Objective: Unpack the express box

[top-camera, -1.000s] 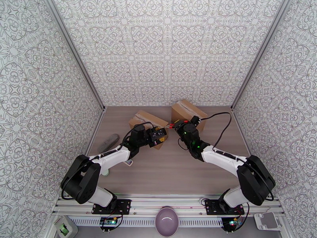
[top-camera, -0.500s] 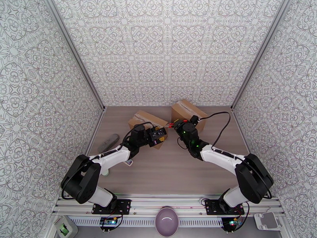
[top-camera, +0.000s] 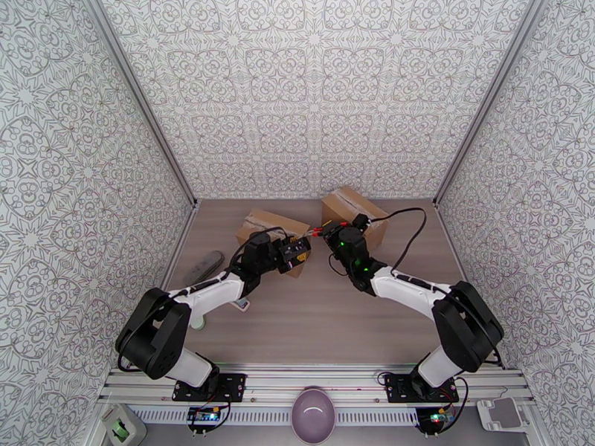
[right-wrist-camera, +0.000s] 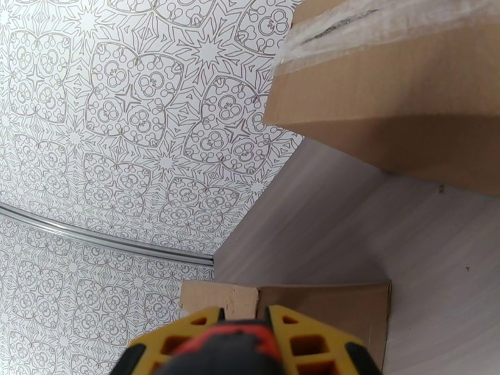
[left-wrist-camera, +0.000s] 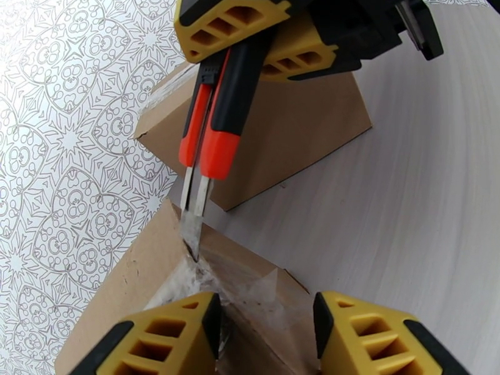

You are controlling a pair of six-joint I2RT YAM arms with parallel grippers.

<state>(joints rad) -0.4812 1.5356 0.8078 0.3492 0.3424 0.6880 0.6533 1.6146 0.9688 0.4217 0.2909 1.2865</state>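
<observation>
The right gripper point(left-wrist-camera: 265, 42) is hanging at 12 o'clock in the left wrist view, pinching a red-and-black knife point(left-wrist-camera: 215, 132) between its yellow fingers. The blade point(left-wrist-camera: 195, 220) is pointing toward 6 o'clock, its tip touching the taped seam of the near box point(left-wrist-camera: 125, 295). The left gripper point(left-wrist-camera: 265, 335) is sitting at 6 o'clock with its fingers standing apart over that box's taped end. Whether they are squeezing the cardboard I cannot tell. From above, the near box is lying on the table point(top-camera: 312, 321) at about 11 o'clock from its middle. A second box point(top-camera: 353, 209) is sitting apart from it at 1 o'clock.
</observation>
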